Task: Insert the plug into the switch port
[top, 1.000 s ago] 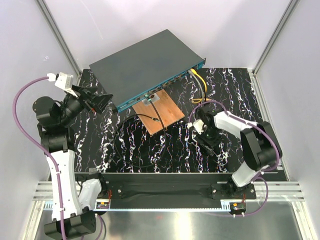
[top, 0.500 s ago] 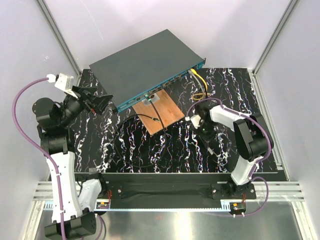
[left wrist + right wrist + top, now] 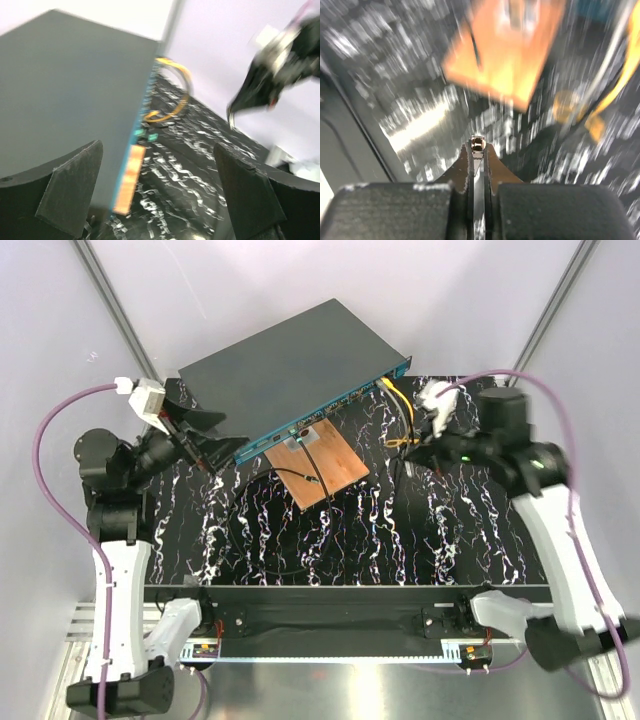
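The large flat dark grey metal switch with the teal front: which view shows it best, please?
The top external view: the switch shows almost whole and sharp, grey top and teal port row. The left wrist view shows part of its top and teal edge, blurred. The right wrist view: at most a blurred teal scrap.

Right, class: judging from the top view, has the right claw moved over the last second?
Yes. The right claw, pinching the plug, has moved away from the arm bases towards the switch's right corner, beside the yellow cable.
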Controlling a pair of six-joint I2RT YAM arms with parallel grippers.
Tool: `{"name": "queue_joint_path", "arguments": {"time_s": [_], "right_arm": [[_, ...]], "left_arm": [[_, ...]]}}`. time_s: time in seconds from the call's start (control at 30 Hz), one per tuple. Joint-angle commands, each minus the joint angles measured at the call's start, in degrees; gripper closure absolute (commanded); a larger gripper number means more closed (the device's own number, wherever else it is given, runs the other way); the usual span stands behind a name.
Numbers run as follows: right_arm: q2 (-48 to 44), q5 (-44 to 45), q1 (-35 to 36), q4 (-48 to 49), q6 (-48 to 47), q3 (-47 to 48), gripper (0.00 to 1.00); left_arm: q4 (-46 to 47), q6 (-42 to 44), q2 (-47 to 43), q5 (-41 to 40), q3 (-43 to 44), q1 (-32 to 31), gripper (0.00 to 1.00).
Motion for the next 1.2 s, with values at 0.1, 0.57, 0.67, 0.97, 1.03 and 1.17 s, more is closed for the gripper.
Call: {"name": "queue_joint_path", "arguments": {"time_s": [0.1, 0.57, 0.67, 0.97, 1.03, 1.17], "right_arm": [[0.2, -22.0, 0.2, 11.8, 13.7, 13.1, 1.00], [-3.5, -27.6, 11.5, 50.2, 33.4, 1.9, 1.00], [-3.5, -26.7, 12.8, 52.0, 33.7, 1.1, 1.00], [-3.3, -25.7, 14.2, 53.7, 34.4, -1.0, 1.00], [-3.3, -25.3, 14.2, 53.7, 34.4, -1.2, 1.00], [-3.4, -24.6, 14.2, 53.7, 33.4, -1.4, 1.00]], "left_arm": [[3.9, 1.3, 2.0, 1.5, 5.1, -14.4, 0.01], [5.0, 9.9, 12.8, -21.6, 9.9, -46.2, 0.11], [7.9, 9.8, 14.4, -21.5, 10.4, -47.7, 0.17], [11.3, 7.5, 17.4, -20.2, 12.3, -49.7, 0.38], [11.9, 7.0, 17.6, -19.2, 12.6, -49.6, 0.41], [12.7, 7.0, 17.8, -17.4, 12.7, -50.4, 0.45]]}}
